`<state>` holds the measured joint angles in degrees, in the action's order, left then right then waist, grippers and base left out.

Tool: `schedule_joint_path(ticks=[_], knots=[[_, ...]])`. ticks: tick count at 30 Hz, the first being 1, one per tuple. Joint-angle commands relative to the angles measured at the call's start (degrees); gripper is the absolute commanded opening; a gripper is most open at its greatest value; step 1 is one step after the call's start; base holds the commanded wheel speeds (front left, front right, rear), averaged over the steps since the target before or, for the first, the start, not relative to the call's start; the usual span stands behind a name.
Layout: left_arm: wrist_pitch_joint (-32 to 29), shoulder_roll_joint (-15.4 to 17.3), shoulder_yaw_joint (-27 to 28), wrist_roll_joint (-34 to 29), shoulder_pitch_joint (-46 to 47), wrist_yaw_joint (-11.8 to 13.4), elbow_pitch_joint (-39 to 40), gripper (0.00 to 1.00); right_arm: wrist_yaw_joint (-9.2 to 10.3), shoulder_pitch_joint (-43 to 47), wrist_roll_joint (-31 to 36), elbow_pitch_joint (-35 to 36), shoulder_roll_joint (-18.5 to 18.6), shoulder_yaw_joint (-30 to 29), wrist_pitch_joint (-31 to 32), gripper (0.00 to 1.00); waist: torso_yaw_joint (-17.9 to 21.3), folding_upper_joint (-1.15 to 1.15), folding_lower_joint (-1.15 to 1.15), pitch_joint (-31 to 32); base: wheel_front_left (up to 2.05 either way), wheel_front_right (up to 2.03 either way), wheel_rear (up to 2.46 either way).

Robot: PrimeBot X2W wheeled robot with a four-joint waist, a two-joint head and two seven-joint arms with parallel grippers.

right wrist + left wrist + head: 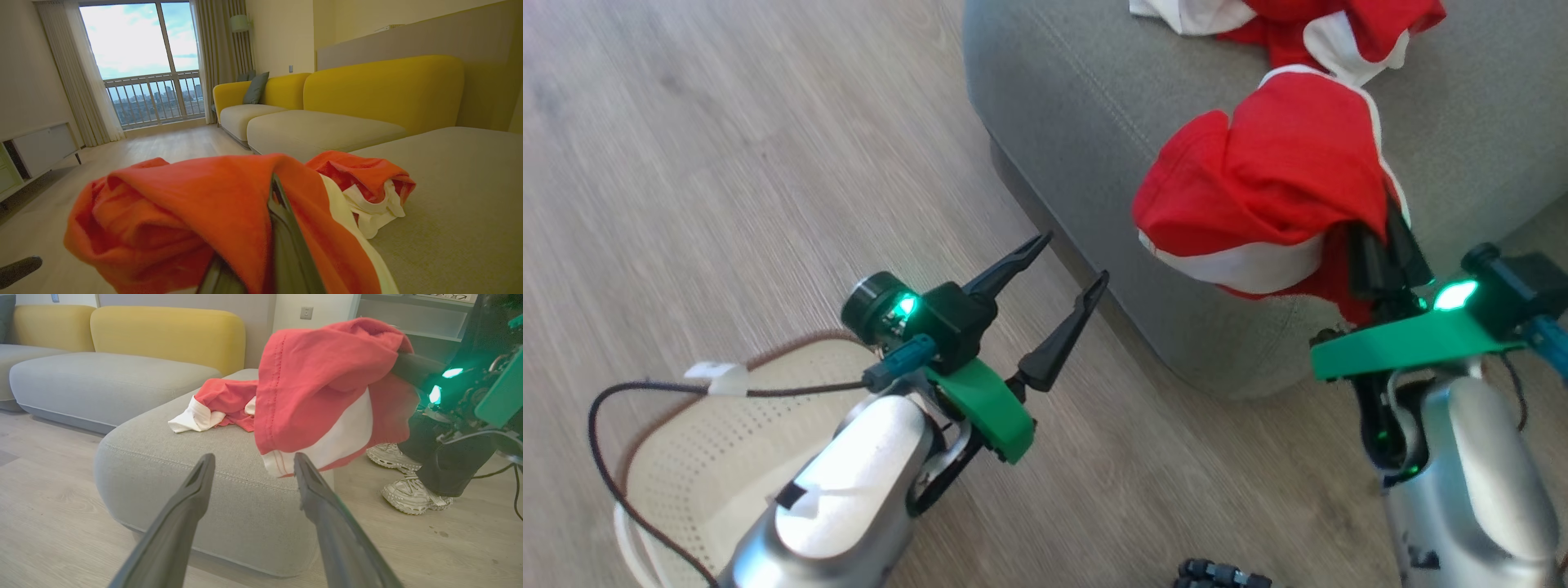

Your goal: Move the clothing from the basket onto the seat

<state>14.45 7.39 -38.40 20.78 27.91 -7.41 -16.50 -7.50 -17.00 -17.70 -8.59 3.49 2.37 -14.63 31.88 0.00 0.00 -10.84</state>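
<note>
Pinching the clothing (1258, 180) tight, right gripper (1384, 241); left gripper (1075, 257) gapes empty

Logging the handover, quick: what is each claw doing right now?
Left claw: open, holding nothing.
Right claw: shut on the red garment, held over the seat.

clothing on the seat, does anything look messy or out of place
One red-and-white garment lies crumpled on the seat, not laid flat. A second garment hangs bunched from the shut right gripper at the seat's edge, not yet set down. Nothing looks torn or spilled.
</note>
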Motion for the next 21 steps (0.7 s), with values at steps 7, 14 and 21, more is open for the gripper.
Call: schedule_joint_path(ticks=[7, 14, 21], knots=[[0.5, 4.1, 1.9, -0.5, 3.1, -0.1, 2.9, 1.0, 0.01, -10.1, 5.2, 0.8, 0.6, -2.5, -0.4, 0.0, 0.4, 0.0, 0.0, -6.6, 0.0, 0.0, 0.0], [0.5, 7.8, 1.9, -1.4, 3.6, -0.1, 4.8, 1.0, 0.01, -21.9, 7.4, -4.4, 3.3, -8.0, -0.4, 0.0, 0.6, 0.0, 0.0, -12.5, 0.0, 0.0, 0.0], [0.5, 10.9, 0.7, -2.2, 5.1, -0.1, 5.5, 1.0, 0.01, -31.6, 10.4, -9.3, 6.2, -13.7, -0.4, 0.0, -0.2, 0.0, 0.0, -18.4, 0.0, 0.0, 0.0]])
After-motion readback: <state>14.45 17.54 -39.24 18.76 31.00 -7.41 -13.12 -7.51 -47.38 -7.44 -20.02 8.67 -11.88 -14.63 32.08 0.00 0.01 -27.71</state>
